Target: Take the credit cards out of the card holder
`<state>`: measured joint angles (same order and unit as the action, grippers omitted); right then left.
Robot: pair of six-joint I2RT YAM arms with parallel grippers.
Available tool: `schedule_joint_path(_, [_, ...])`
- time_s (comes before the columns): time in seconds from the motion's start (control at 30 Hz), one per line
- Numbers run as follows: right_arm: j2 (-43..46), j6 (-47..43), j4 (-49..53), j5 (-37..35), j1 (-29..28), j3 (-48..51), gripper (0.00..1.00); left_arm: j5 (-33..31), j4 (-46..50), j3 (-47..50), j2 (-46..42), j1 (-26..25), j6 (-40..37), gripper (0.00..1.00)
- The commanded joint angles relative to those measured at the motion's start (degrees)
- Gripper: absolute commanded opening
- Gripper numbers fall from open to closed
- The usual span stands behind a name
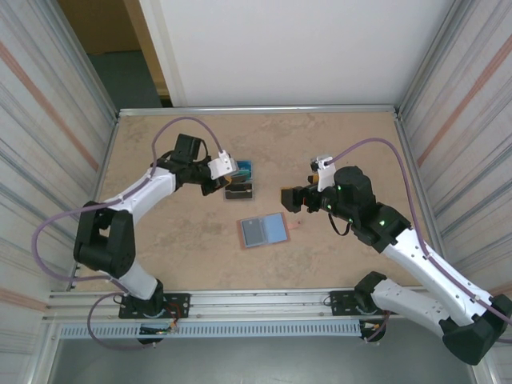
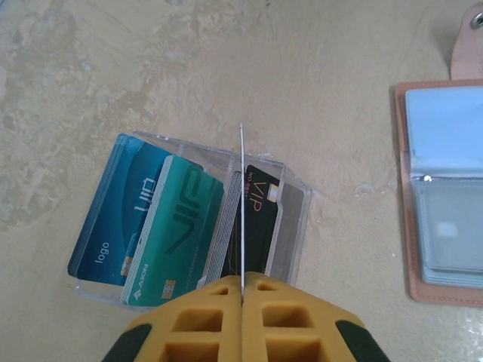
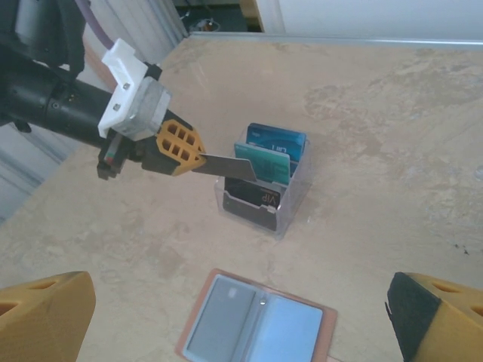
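**Most cards out, one pinched over the box**

Top view: the salmon-pink card holder (image 1: 264,230) lies open and flat near the middle of the table (image 1: 160,144), toward its near edge. It is apart from a clear box (image 1: 240,186) that sits farther back. The left gripper (image 1: 228,174) hangs at that box. The right gripper (image 1: 288,200) hovers just right of the card holder, touching nothing.

Left wrist: ribbed yellow fingers (image 2: 215,290) press together on a thin card (image 2: 241,188), seen edge-on above the box. Glossy blue, teal and black credit cards (image 2: 177,226) stand inside it. The card holder's hazy plastic sleeves look mostly empty; one holds a small pale patch I cannot read.

Right wrist: the right fingers (image 3: 45,317) are spread wide and bare. The pinched card looks stiff and matte grey. What seems left is to drop it in and check the sleeves.
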<state>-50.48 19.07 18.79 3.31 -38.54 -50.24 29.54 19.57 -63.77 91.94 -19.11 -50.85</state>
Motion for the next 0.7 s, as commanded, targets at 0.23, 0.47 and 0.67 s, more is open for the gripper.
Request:
schedule_joint_path(0.23, [1.08,2.45,1.17,-2.01,0.24,0.49,0.99,3.08,3.58,-5.41,6.54,-0.05,-3.89,0.00])
schedule_joint_path(0.47, [1.44,2.64,1.03,-2.08,0.28,0.78,0.99,4.02,4.94,-7.62,9.87,-0.05,-4.03,0.00])
schedule_joint_path(0.67, [1.18,2.78,0.77,-2.03,0.32,0.91,0.99,4.54,5.13,-8.56,12.18,-0.05,-3.39,0.00])
